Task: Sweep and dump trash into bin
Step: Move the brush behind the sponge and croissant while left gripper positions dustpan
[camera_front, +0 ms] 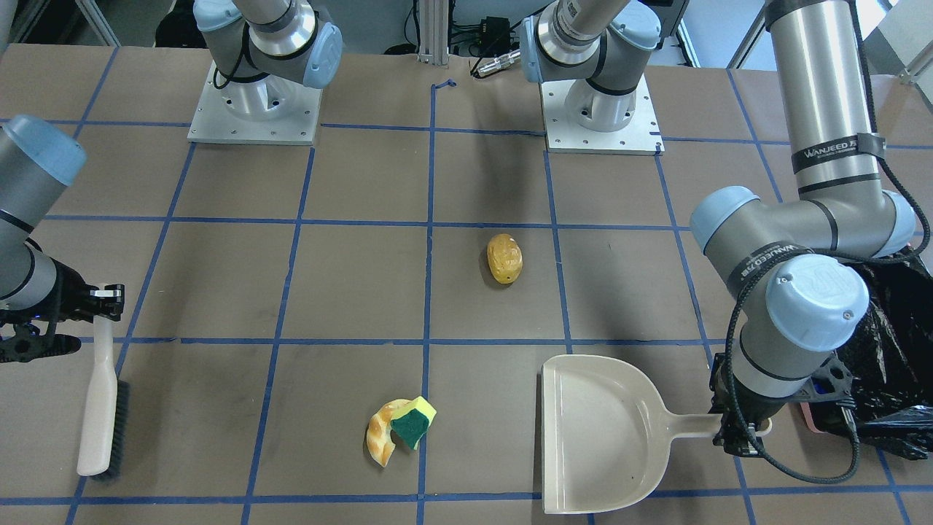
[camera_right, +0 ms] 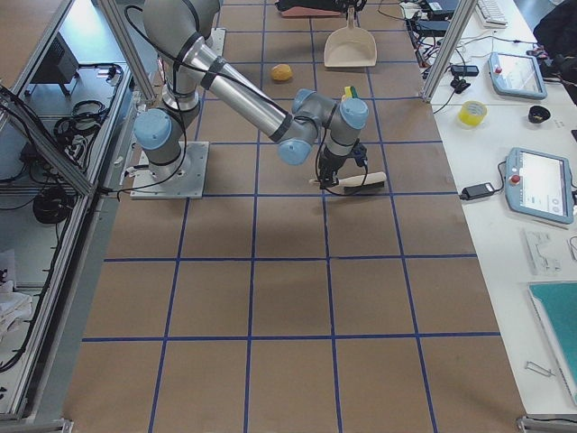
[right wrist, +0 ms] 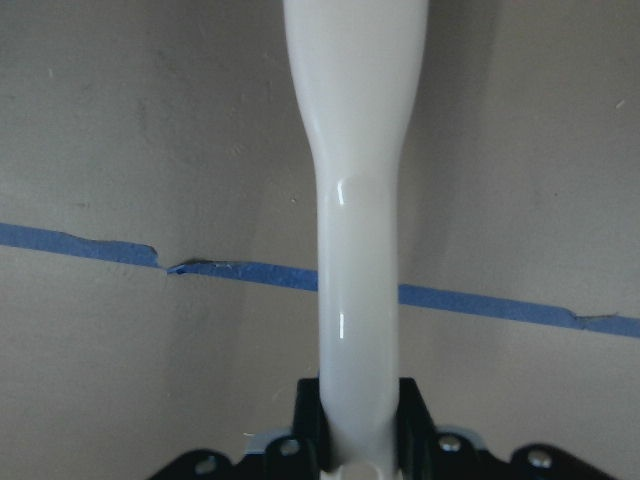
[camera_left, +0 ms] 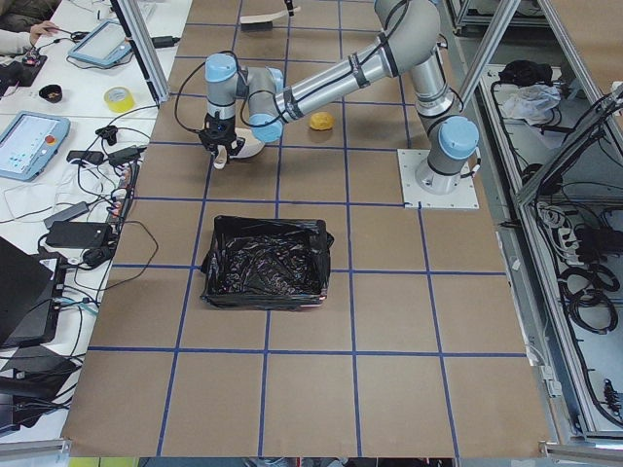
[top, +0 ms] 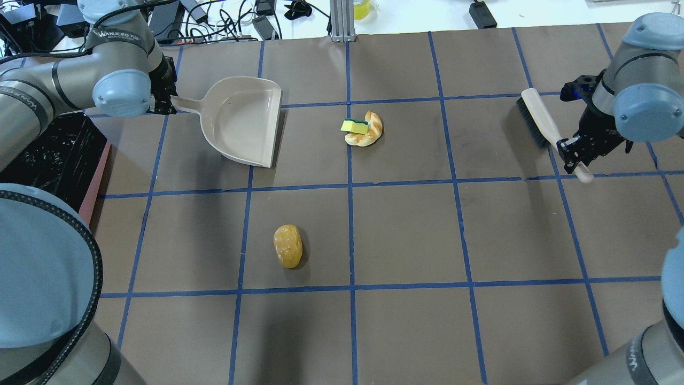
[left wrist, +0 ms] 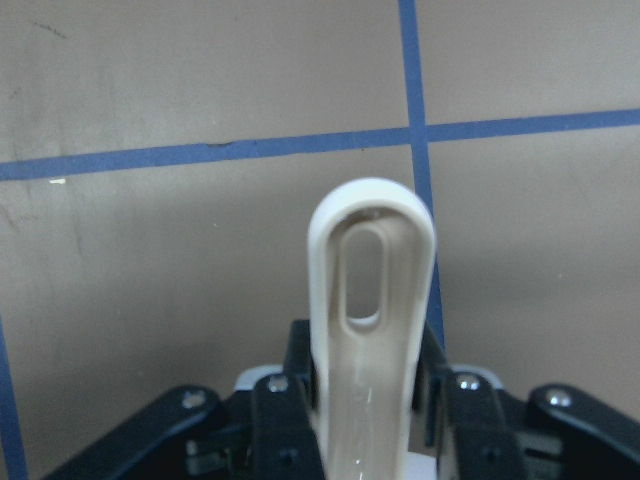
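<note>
We judge the job barely begun. The bin [camera_left: 265,261], at the left end of the table [top: 406,235], looks empty as far as we can see. The dustpan [top: 243,120] lies empty at far left, its handle pinched by our left gripper [left wrist: 365,392]. The brush [top: 541,124] sits at far right, its handle clamped in our right gripper [right wrist: 360,420]. No trash is swept yet. The potato [top: 288,245] lies nearer us, left of centre, well apart from the bread [top: 368,135] at far centre, and the sponge [top: 355,126] touches the bread. Sweeping, lifting and dumping are all left to do.
</note>
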